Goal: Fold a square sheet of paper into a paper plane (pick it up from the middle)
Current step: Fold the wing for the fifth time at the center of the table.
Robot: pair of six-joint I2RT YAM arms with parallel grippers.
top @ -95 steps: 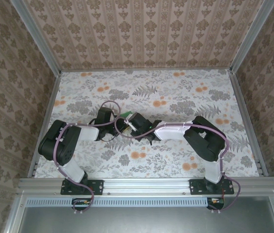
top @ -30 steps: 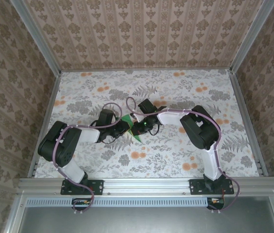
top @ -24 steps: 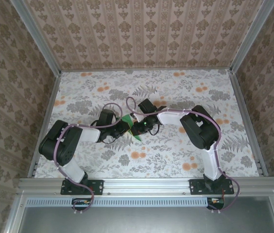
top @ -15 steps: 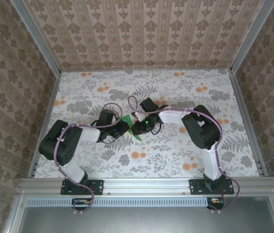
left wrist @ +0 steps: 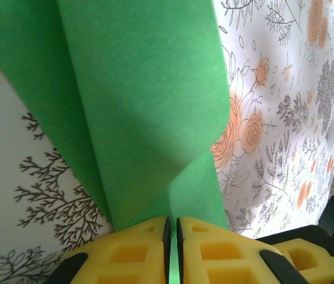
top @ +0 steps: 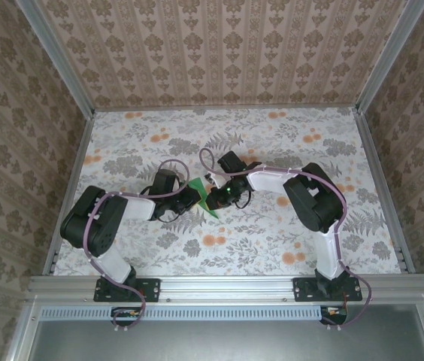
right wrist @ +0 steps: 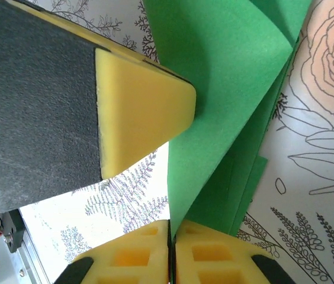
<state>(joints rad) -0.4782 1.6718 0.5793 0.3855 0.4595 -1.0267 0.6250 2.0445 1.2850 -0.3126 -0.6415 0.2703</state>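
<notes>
The partly folded square sheet of paper (top: 200,186) is being held near the middle of the tabletop (top: 287,143), well apart from every edge. It is being gripped by both closed claws, the left claw (left wrist: 173,223) from its left and the right claw (right wrist: 171,226) from its right, so neither arm is nearer. Its long axis is running roughly from far edge to near edge, across the line between the claws.

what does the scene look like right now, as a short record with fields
surface: floral table
paper: green paper, bent and in overlapping folded layers, near the table's middle
left: left gripper shut on the green paper's edge
right: right gripper shut on the green paper
spacing: the two grippers close together, both on the same sheet
stage: not yet a slim pointed dart
</notes>
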